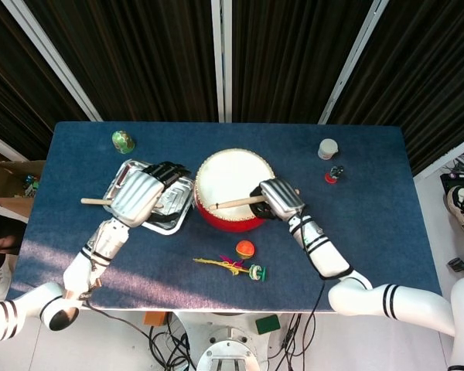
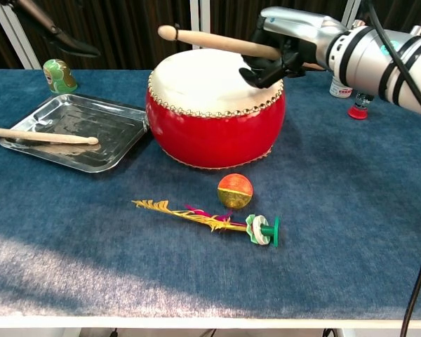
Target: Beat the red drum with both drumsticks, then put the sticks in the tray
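From the head view, my right hand sits near the centre of the frame, over the right edge of the red drum, with its fingers wrapped around a drumstick. In the chest view that stick runs across the upper middle of the frame, its rounded tip pointing left and raised above the white drumhead, not touching it.

My left hand is left of centre in the head view, hovering over the metal tray; I see only its back, so I cannot tell whether the fingers are apart or closed. The second drumstick lies at the left edge of the chest view, its tip end resting in the tray and its handle sticking out past the tray's left rim. The left hand is not touching it.

The tray sits just left of the drum on the blue table. In front of the drum lie an orange ball and a feathered shuttlecock toy. A small green doll stands at upper left, and a white jar with a little red-based bottle at upper right.
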Tool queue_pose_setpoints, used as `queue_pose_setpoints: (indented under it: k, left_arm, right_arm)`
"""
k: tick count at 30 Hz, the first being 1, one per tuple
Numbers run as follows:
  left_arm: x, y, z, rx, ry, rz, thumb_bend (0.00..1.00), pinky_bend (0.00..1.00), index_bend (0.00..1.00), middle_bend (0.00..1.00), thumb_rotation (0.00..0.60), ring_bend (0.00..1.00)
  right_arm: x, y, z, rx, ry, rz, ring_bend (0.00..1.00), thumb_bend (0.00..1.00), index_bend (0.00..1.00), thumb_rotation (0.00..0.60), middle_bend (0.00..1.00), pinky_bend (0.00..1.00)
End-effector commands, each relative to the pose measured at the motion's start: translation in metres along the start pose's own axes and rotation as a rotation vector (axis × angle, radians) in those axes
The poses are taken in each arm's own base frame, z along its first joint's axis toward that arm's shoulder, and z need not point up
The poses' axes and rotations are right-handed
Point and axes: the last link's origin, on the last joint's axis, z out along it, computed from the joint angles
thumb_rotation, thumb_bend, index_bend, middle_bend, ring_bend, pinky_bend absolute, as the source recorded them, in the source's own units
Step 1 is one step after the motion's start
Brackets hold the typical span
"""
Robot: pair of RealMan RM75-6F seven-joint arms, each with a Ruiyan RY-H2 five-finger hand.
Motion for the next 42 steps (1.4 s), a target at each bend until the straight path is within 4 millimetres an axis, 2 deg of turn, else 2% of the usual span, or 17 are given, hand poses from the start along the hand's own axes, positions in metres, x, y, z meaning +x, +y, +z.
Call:
queue_pose_setpoints:
  k: [1,14,29,42]
  left_arm:
    - [-0.006,0.004,0.003,-0.018,-0.005,-0.008,0.09,0.4,0.28,0.26,0.6,0.26]
    - [-0.019,0.021,0.012,-0.113,0.094,-0.14,0.1,0.57,0.39,0.4,0.6,0.44]
    - [-0.026,0.034,0.029,-0.144,0.087,-0.1,0.23,0.62,0.44,0.44,0.6,0.47]
    - [-0.033,0.04,0.037,-0.15,0.07,-0.091,0.26,0.64,0.46,0.48,0.6,0.5]
  right_arm:
    - [-0.003,-0.008,0.006,0.039,0.024,0.047,1.0,0.54,1.0,0.6,1.0,1.0]
    - [-0.012,-0.013,0.013,0.051,0.025,0.095,1.0,0.54,1.0,0.6,1.0,1.0]
    - [-0.019,-0.024,0.02,0.057,0.017,0.117,1.0,0.54,1.0,0.6,1.0,1.0]
    - [-0.024,-0.028,0.024,0.056,0.019,0.151,1.0,0.54,1.0,0.6,1.0,1.0]
